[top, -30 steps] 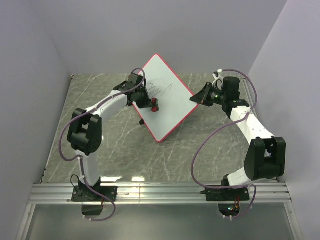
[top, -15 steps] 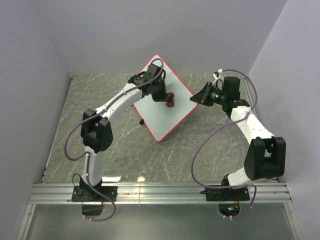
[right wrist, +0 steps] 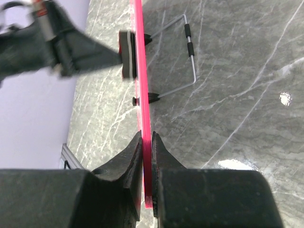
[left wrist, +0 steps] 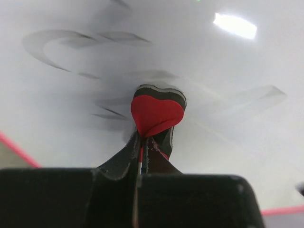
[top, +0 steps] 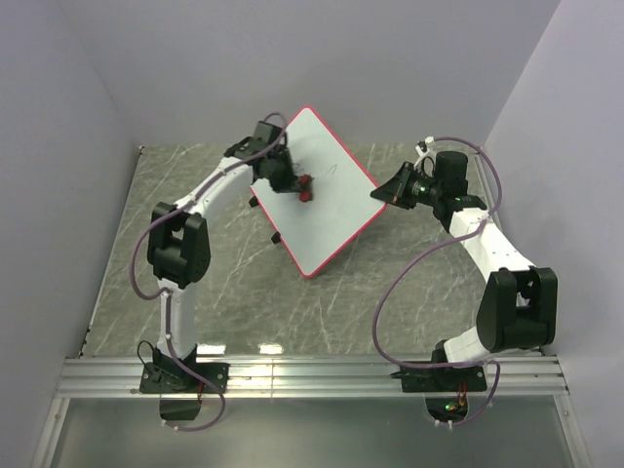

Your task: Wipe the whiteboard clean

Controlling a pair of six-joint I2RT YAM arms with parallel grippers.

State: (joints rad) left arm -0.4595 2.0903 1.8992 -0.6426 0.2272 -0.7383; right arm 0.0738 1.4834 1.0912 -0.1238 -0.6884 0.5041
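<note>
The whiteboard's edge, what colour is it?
Red: a thin red rim runs around the whiteboard, seen best in the top external view.

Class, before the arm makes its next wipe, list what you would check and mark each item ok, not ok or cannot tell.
1. Left end effector gripping the eraser: ok.
2. Eraser face against the whiteboard: ok.
3. Right end effector clamped on the red rim, steadying the board: ok.
4. Surface clean: not ok, grey strokes remain.
5. Wire stand seated firmly: cannot tell.
</note>
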